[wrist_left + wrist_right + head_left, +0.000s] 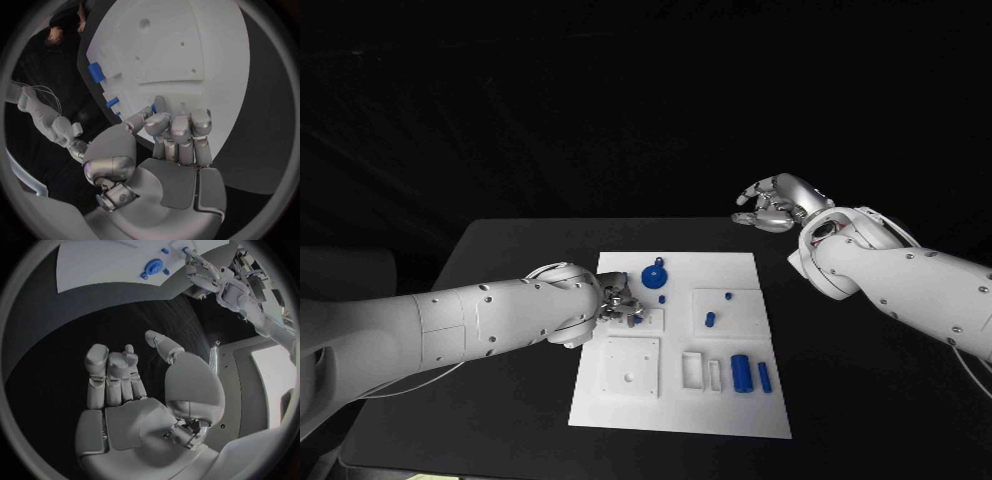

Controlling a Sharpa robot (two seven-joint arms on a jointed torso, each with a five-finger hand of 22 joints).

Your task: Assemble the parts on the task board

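Note:
The white task board [678, 410] lies in the middle of the black table. My left hand [620, 303] hovers low over the board's left middle, fingers curled; a small blue part [154, 108] shows pinched between thumb and fingers [180, 125]. A round blue part [656, 274] lies near the far edge, with small blue pegs [710, 319] beside it. Two blue cylinders [751, 374] lie at the near right. My right hand [773, 203] hangs in the air beyond the board's far right corner, fingers curled in on nothing [115, 372].
A raised white square block [632, 366] and white slots [692, 368] sit on the board's near half. Black table [516, 250] surrounds the board on all sides. The right wrist view shows the round blue part [153, 266] and my left hand [201, 267].

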